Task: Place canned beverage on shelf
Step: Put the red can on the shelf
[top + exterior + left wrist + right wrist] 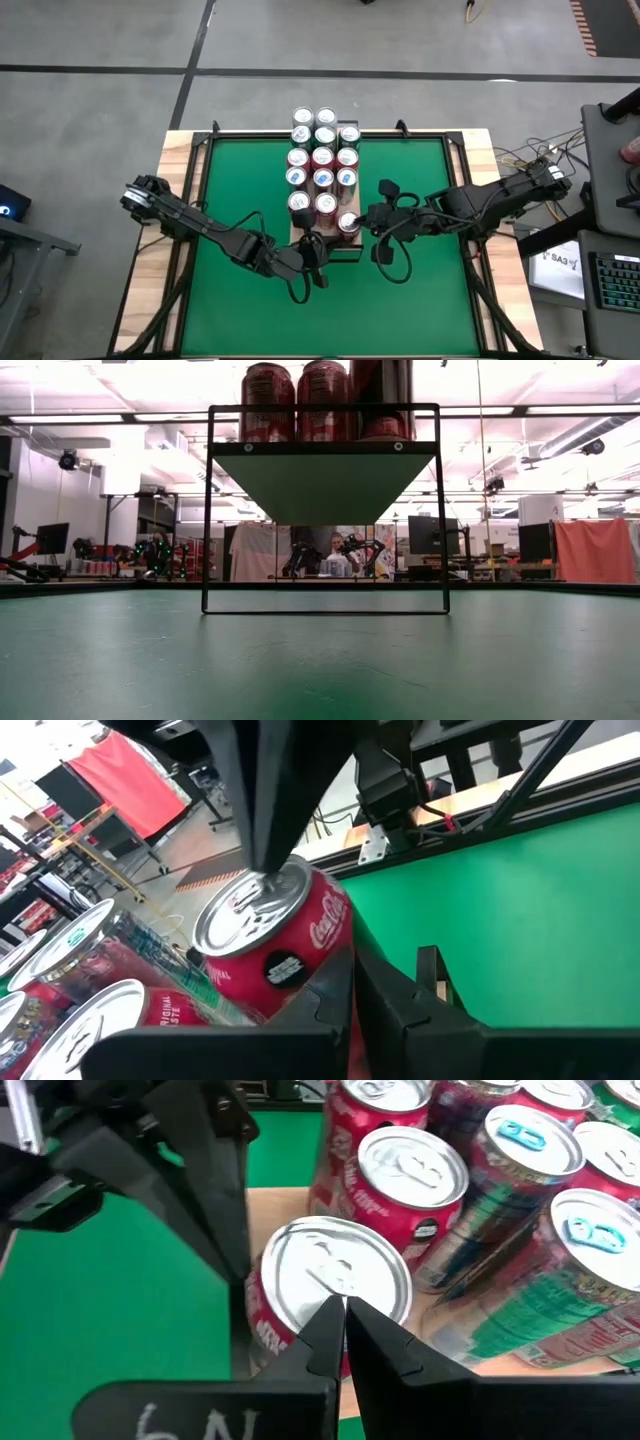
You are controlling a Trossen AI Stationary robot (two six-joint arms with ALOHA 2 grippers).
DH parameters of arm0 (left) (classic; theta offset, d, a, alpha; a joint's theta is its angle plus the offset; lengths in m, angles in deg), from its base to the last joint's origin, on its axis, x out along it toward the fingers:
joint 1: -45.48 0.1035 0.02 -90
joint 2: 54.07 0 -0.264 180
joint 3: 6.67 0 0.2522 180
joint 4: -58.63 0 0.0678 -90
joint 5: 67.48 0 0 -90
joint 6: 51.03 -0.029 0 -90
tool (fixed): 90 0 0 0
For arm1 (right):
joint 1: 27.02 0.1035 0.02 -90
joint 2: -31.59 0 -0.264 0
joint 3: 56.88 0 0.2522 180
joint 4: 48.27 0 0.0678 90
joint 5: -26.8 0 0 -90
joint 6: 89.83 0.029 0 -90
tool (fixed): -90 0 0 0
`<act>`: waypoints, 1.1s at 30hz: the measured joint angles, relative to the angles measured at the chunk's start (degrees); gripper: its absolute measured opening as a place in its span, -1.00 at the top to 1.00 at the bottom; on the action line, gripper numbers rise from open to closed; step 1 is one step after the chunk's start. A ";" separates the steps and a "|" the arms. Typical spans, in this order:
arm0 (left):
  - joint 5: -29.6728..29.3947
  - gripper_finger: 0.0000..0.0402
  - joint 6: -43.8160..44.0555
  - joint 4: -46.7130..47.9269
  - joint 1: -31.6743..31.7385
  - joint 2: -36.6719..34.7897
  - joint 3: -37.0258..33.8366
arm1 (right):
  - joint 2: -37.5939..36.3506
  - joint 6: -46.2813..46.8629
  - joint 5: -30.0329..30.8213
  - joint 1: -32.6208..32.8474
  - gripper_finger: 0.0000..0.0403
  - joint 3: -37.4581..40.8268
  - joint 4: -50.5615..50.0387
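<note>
The shelf point(296, 238) stands mid-table on the green surface, raised on a dark frame point(325, 480). A red Coca-Cola can point(348, 222) stands on its near right corner, beside several other cans. My right gripper point(343, 1325) is shut, its tips on this can's lid point(330, 1275). My left gripper point(352, 995) is shut too, and comes in from the near left against the can's side point(320, 935). In the high view the left gripper point(318, 250) lies just in front of the shelf and the right gripper point(366, 222) at its right. My left gripper lays its shut fingertips point(225, 1230) against the can's side wall point(255, 1305), on the side facing the table's near left. The fingers come nearly level. The can stands on the shelf board. My right gripper presses its shut fingertips point(262, 850) down on the can's lid point(250, 905), near the pull tab. The fingers slant down from the table's right. The can's base rests on the shelf.
Several cans point(322, 155) fill the shelf in three columns toward the far edge. Bare green surface point(240, 180) lies left, right and in front of the shelf, inside a pale wooden rim point(175, 200). A person point(335, 550) shows in the room beyond.
</note>
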 joint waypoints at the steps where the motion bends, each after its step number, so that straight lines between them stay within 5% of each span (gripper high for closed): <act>1: -0.05 1.00 0.00 0.02 0.00 0.00 0.00 | -0.10 0.03 -0.49 0.18 0.95 0.02 -0.02; 16: -2.90 1.00 -0.29 0.18 -0.50 -0.18 0.00 | -1.03 -0.66 1.80 0.92 0.95 -3.03 -2.25; 23: 6.09 1.00 -1.23 0.08 -0.74 0.01 0.00 | -1.12 0.40 9.09 0.89 0.95 -4.11 -6.73; 33: 2.96 1.00 -1.38 -0.02 -0.18 0.44 -0.05 | 1.97 -0.96 9.25 0.94 0.95 -3.56 -6.79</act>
